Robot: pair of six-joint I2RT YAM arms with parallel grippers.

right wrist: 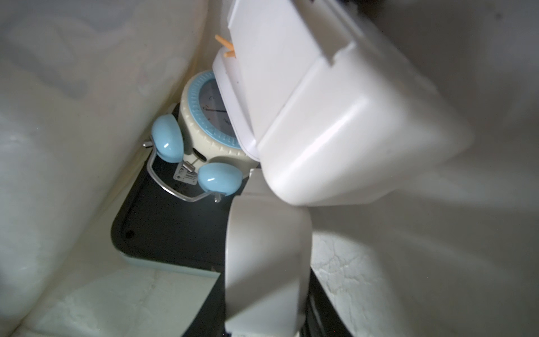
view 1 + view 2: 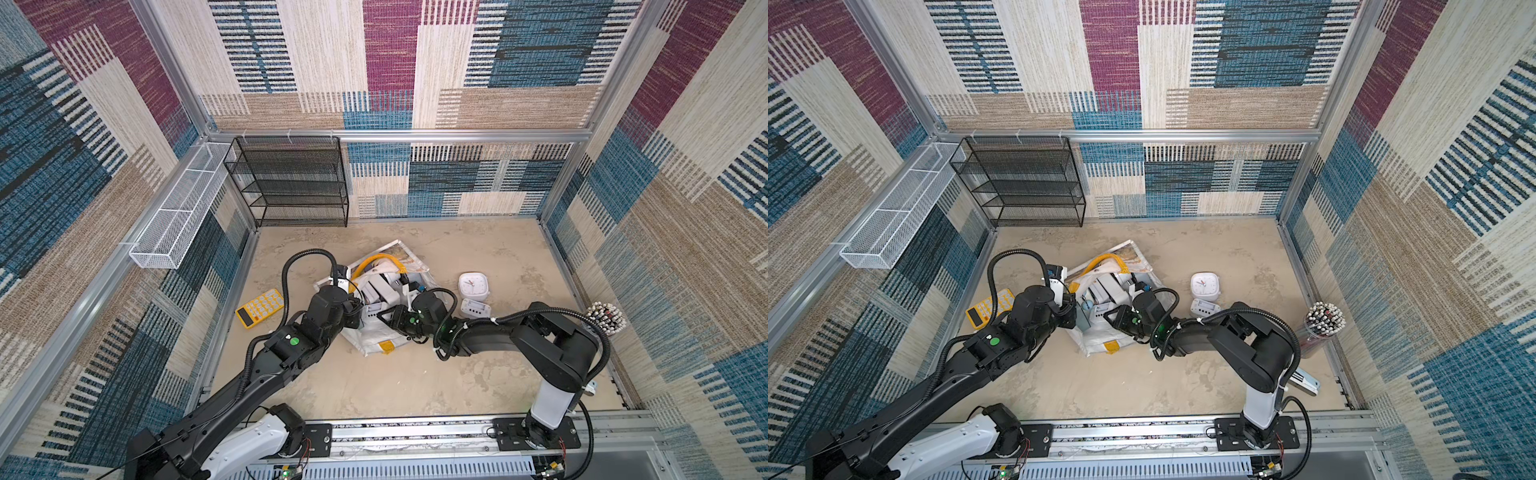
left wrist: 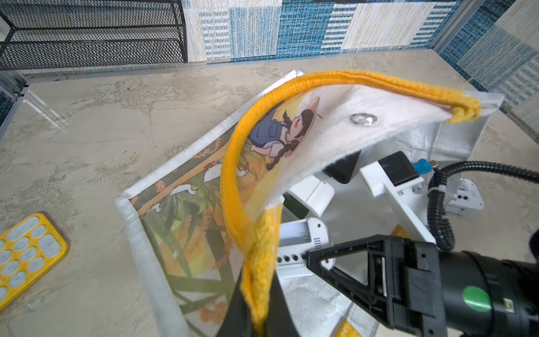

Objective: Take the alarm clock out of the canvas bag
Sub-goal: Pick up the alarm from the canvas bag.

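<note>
Yellow strap handle pinched in left gripper; right gripper inside canvas bag, grip unclear.

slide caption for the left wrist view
left gripper pinches the canvas bag's yellow handle, holding its mouth open while the right gripper reaches in

Finding: a robot test cell in a laboratory, not a home or shop.

Evidence, in both top views:
- An aluminium frame boxes in the table on three sides. Its panels are lined with patchwork carpet.
- At 6 o'clock a rail carries the left arm and right arm on bolted plates.
- A slotted cable duct and bare circuit boards sit beside the rail.
- A black mesh rack stands at 11 o'clock.
- A white wire basket is cable-tied to the frame at 10 o'clock.
- Loose props lie mid-table: a bag, a calculator and clocks.
</note>
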